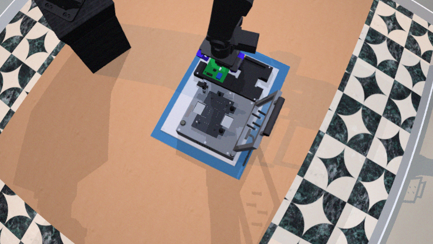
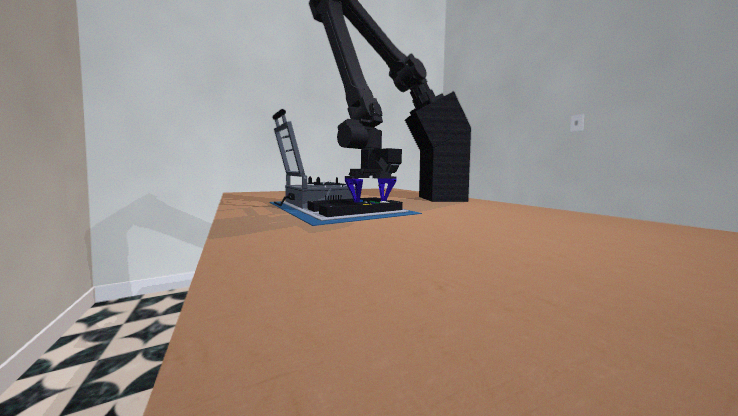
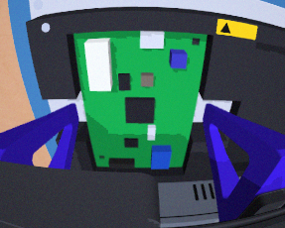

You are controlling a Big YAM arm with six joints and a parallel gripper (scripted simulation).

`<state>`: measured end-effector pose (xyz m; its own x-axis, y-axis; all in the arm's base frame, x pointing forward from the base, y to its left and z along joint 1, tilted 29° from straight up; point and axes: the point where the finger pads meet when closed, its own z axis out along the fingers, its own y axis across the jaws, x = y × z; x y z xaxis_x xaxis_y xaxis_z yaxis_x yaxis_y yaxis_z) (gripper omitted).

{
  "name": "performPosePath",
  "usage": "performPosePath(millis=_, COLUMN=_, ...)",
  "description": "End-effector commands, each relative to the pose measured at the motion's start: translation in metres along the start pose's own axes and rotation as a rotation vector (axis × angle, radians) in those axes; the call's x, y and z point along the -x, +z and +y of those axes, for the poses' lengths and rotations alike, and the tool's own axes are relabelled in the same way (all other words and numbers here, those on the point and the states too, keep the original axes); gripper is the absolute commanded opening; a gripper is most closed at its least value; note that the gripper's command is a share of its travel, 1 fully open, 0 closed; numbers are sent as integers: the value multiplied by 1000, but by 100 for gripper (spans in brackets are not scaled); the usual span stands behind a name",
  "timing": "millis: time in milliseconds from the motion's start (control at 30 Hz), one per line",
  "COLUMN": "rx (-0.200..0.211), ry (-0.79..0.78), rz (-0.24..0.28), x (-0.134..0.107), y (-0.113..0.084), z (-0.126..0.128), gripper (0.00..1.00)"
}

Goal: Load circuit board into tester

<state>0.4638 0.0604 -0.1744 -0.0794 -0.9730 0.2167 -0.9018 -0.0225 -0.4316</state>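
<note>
The green circuit board (image 1: 210,72) (image 3: 171,101) lies face up in one pocket of the black tray (image 1: 245,82) (image 2: 359,208) (image 3: 50,64). Its white connector (image 3: 97,64) is at the end away from the tester. My gripper (image 2: 370,200) (image 3: 140,111) is open, its blue fingertips on either side of the board by the finger recesses, apart from its long edges. The grey tester (image 1: 234,144) (image 2: 315,196) has its lid (image 1: 268,98) (image 2: 295,147) standing open. Its latch hook (image 1: 203,85) stands opposite the hinge. Three black posts (image 1: 232,108) (image 1: 220,131) (image 1: 219,94) show on the boardless plate.
The tray's other pocket is empty. The lid's dark handle (image 1: 274,117) (image 2: 278,113) stands high on the hinge side, away from my gripper. Tray and tester stand side by side on a white and blue mat (image 1: 162,135) (image 2: 321,221). The arm's black pedestal (image 1: 95,41) (image 2: 449,161) is farther off.
</note>
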Motion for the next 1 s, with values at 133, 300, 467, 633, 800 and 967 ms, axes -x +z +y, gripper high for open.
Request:
performPosePath(millis=133, rx=-16, ry=14, rz=-2, x=-6, y=-5, z=-15, gripper=92)
performPosePath(millis=300, rx=-15, ry=14, rz=-2, x=-6, y=-5, z=-15, gripper=92)
performPosePath(millis=467, rx=-15, ry=14, rz=-2, x=-6, y=-5, z=-15, gripper=92)
performPosePath(millis=633, rx=-15, ry=14, rz=-2, x=-6, y=-5, z=-15, gripper=92)
performPosePath(millis=800, rx=-13, ry=13, rz=-2, x=-7, y=-5, z=-13, gripper=92)
performPosePath(millis=967, rx=-12, ry=13, rz=-2, x=-7, y=-5, z=-13, gripper=92)
